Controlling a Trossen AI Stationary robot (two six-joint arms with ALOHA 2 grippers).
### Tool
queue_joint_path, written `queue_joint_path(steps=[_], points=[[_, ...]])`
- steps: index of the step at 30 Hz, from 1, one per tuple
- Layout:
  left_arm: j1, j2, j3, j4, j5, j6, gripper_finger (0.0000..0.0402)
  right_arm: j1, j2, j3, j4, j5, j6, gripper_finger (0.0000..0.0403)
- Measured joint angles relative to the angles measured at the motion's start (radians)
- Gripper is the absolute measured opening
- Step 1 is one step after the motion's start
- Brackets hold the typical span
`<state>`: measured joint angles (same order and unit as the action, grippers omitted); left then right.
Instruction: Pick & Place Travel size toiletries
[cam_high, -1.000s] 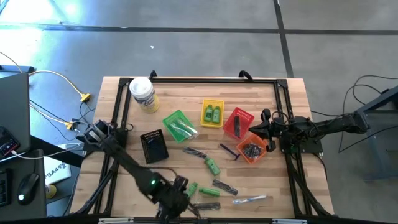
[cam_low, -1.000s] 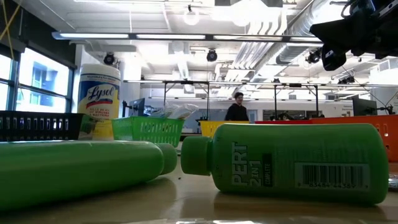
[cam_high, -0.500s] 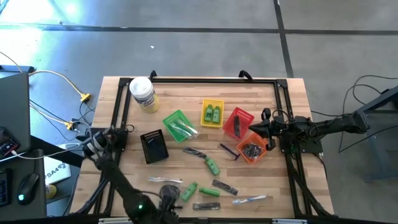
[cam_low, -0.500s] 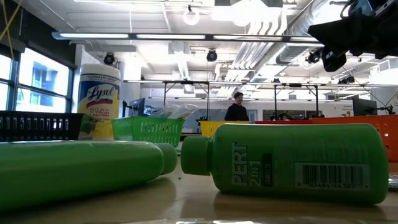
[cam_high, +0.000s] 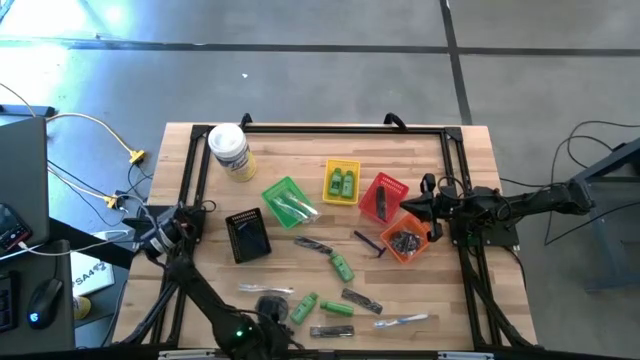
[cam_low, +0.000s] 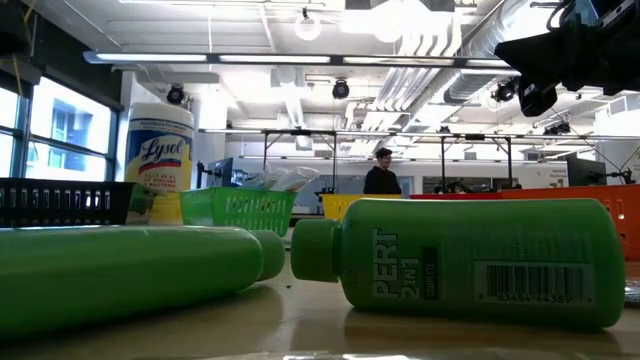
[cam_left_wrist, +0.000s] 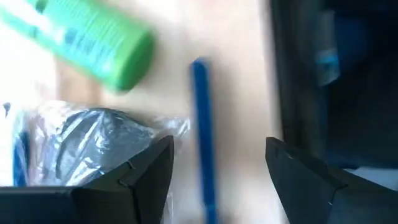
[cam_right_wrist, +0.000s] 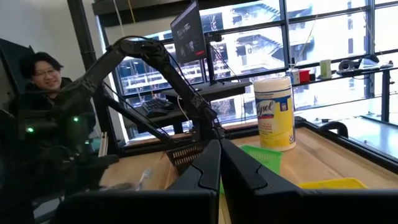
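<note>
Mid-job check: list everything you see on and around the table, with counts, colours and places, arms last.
Wipes canister: one, yellowish with white lid, far left corner.
Mesh baskets: five; black, green, yellow, red, orange, in a row across mid table.
Green bottles: two in the yellow basket, one loose mid table, two near the front edge.
Razor: one, dark, beside the orange basket.
Wrapped pieces: several, clear and silvery, along the front.
Persons: two, in dark clothes, one far behind the table, one near its front left side.
Left gripper: open, low over the front edge beside a wrapped dark disc.
Right gripper: shut, waiting at the right edge by the red and orange baskets.
</note>
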<state>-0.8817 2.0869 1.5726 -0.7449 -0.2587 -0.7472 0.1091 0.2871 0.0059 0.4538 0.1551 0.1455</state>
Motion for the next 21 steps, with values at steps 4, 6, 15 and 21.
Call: queue_joint_path(steps=[4,6,15,21], points=[[0.018,0.011,0.0,-0.035,0.042,-0.017,0.0244,0.0,0.0,0.0,-0.006,-0.001,0.001,0.0004],[0.02,0.013,-0.001,-0.047,0.046,-0.017,0.0244,0.0,0.0,0.0,-0.011,-0.003,0.001,0.0004],[0.025,0.022,-0.001,-0.033,0.051,-0.019,0.0244,0.0,0.0,0.0,-0.039,-0.006,0.0,0.0004],[0.024,0.022,-0.001,-0.01,0.056,-0.021,0.0244,0.0,0.0,0.0,-0.036,-0.005,-0.01,0.0004]])
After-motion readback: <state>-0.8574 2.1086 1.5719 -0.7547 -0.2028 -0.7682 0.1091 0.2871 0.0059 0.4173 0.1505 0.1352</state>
